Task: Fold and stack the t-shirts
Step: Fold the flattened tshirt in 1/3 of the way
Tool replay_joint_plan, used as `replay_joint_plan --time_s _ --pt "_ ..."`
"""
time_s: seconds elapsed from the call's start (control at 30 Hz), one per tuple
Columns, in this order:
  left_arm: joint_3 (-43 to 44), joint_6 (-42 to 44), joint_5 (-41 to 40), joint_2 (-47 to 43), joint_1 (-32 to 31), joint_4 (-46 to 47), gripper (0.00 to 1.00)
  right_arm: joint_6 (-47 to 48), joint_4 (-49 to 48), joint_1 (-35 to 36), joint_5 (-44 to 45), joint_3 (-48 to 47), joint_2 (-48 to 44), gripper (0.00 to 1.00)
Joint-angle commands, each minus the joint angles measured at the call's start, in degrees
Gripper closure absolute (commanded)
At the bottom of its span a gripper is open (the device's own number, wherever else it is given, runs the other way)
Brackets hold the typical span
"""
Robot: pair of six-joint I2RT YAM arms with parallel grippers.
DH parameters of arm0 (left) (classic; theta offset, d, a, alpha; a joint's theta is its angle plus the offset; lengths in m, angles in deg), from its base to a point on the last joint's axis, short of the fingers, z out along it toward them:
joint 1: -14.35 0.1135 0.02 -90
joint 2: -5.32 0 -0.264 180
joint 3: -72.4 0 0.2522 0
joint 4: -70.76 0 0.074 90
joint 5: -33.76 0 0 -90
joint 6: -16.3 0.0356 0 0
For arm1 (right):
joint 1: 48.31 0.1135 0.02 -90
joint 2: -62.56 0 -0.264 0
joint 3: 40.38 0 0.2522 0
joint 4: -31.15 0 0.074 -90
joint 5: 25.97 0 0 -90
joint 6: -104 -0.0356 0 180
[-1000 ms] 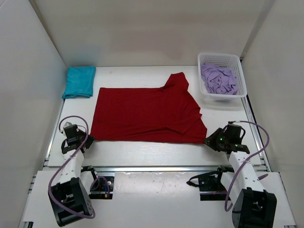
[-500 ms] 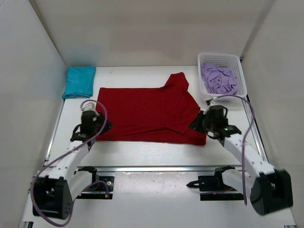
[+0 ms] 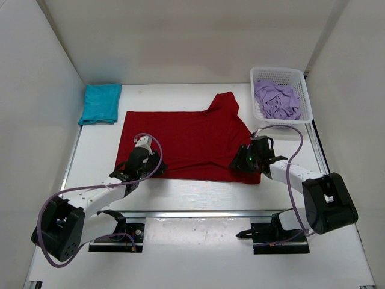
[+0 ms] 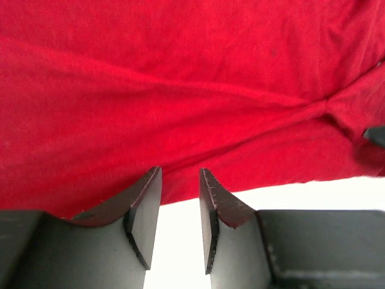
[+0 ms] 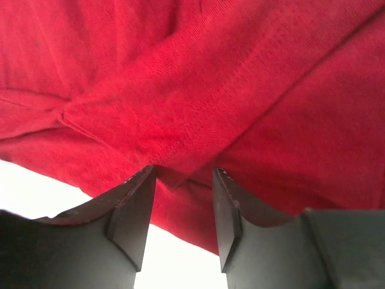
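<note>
on the white table [image 3: 198, 192], a dark red t-shirt [image 3: 180, 141] is lying spread flat.
it is looking soft, light and limp, so pinching the near hem at two spots is seeming wisest. the white mesh basket [image 3: 283, 124] is holding a crumpled lilac t-shirt [image 3: 277, 99]; a folded teal t-shirt [image 3: 100, 103] is sitting far left. the left gripper [image 4: 179, 171] and right gripper [image 5: 183, 171] are hovering at that hem, jaws parted, gripping nothing.

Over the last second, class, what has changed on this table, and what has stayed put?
The left gripper and right gripper moved forward from the dark red shirt's near corners and inward along its near hem. Both have opened, and neither grips cloth. Unchanged: that shirt spread flat, the teal shirt folded far left, the lilac shirt in the basket.
</note>
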Motion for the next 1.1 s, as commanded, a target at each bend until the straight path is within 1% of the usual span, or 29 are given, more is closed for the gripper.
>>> replay_joint_plan --time_s 0.0,0.1,0.23,0.33,0.4,0.47,0.53,0.6,0.63,0.67,0.7,0.73,0.77,0.8,0.83,0.9,0.97,1.0,1.07 --pt "-2.2 -1.0 0.2 -1.0 -1.4 3.6 0.58 -1.7 -5.8 0.6 -1.1 -0.4 1.0 0.62" --pt "-4.2 -1.8 0.1 -1.7 -1.3 4.7 0.59 -2.2 -6.5 0.3 -1.8 -0.5 3.1 0.7" --pt "-7.2 -1.6 1.9 -3.1 0.9 4.8 0.59 -1.7 -5.2 0.5 -2.3 -2.5 3.9 0.89" --pt "-8.0 -1.1 1.5 -5.4 1.1 4.2 0.59 -1.0 -4.2 1.1 -0.4 -3.6 2.6 0.95" --pt "-8.4 -1.5 1.2 -6.0 0.8 4.3 0.59 -0.3 -3.9 1.1 0.0 -5.7 2.7 0.94" --pt "-7.8 -1.4 1.6 -6.0 0.7 4.4 0.59 0.1 -2.3 1.0 -0.7 -8.7 5.8 0.97" --pt "-6.9 -1.3 2.2 -5.5 0.7 4.1 0.59 0.7 -1.7 2.0 -1.5 -14.4 8.8 1.0" --pt "-6.7 -1.8 2.3 -5.4 0.9 4.4 0.59 1.0 -0.9 2.1 -2.5 -19.1 13.4 1.0" --pt "-6.4 -1.5 2.3 -5.5 0.7 4.3 0.59 1.4 -0.3 2.1 -2.2 -22.6 14.7 1.0" --pt "-6.0 -1.8 2.2 -5.4 1.0 4.3 0.59 1.4 0.7 2.9 -1.3 -24.1 17.0 0.98" --pt "-5.9 -1.8 2.2 -5.5 0.4 4.1 0.59 1.5 1.7 4.0 -0.9 -27.2 17.9 0.95" --pt "-5.7 -1.9 1.7 -5.9 0.1 3.9 0.58 1.9 2.0 4.4 -1.0 -29.6 19.5 0.89" --pt "-5.3 -1.8 1.4 -5.9 0.1 3.6 0.6 2.1 2.3 4.9 -0.7 -30.4 20.6 0.82" --pt "-5.5 -1.8 1.4 -6.3 0.1 3.3 0.59 2.4 2.5 6.1 0.0 -31.7 21.1 0.8" --pt "-5.6 -1.9 1.2 -6.7 0.1 3.2 0.59 2.8 2.4 6.6 0.0 -32.2 21.4 0.77" --pt "-5.8 -2.0 0.7 -7.6 0.3 3.4 0.59 2.8 0.8 7.3 1.4 -31.5 19.7 0.77" --pt "-5.7 -2.7 1.2 -7.4 0.2 3.6 0.59 2.8 -1.5 7.9 1.4 -28.6 17.5 0.69" --pt "-4.6 -2.5 1.2 -7.0 -0.2 3.7 0.58 3.1 -2.1 7.9 1.9 -27.8 15.5 0.67" --pt "-3.1 -1.9 0.7 -5.0 -1.7 3.4 0.58 4.2 -0.9 8.6 4.0 -23.9 12.4 0.67"
